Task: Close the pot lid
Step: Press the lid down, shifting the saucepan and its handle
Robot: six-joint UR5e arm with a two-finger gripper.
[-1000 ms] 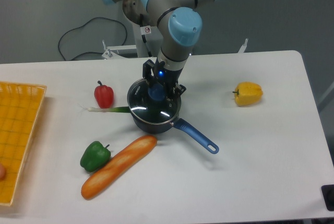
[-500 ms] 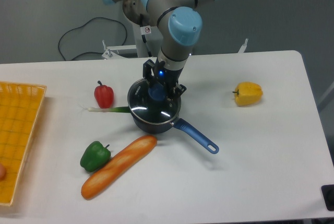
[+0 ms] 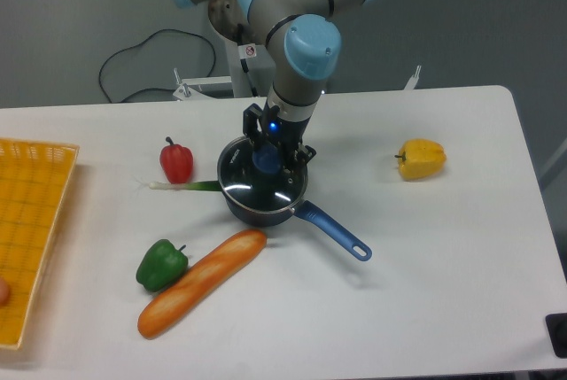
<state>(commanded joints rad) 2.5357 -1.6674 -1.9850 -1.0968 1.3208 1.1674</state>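
At the centre of the frame, the gripper (image 3: pixel 267 159) comes straight down onto the pot (image 3: pixel 261 192), and its dark fingers stand on either side of the blue knob of the lid (image 3: pixel 257 185), so close that the knob seems pinched between them; the narrow gap and the shadow there make the contact itself hard to confirm. The arm's wrist hides the far rim of the pot and the back edge of the lid. The glass is clear, so where lid ends and pot begins is only given away by a thin bright rim and a few glints. The lid lies level over the pot's mouth, directly under the gripper, with the long blue handle (image 3: pixel 335 232) pointing to the lower right.

At the left edge a yellow basket (image 3: pixel 31 229) is cut off. A red pepper (image 3: pixel 176 161) and a green stalk (image 3: pixel 184 186) lie left of the pot, a green pepper (image 3: pixel 161 264) and a baguette (image 3: pixel 201 282) below it, a yellow pepper (image 3: pixel 421 158) well apart to the right.

Against the picture half a second ago, the wrist and lid sit almost exactly where they were; the other things lie as they did.
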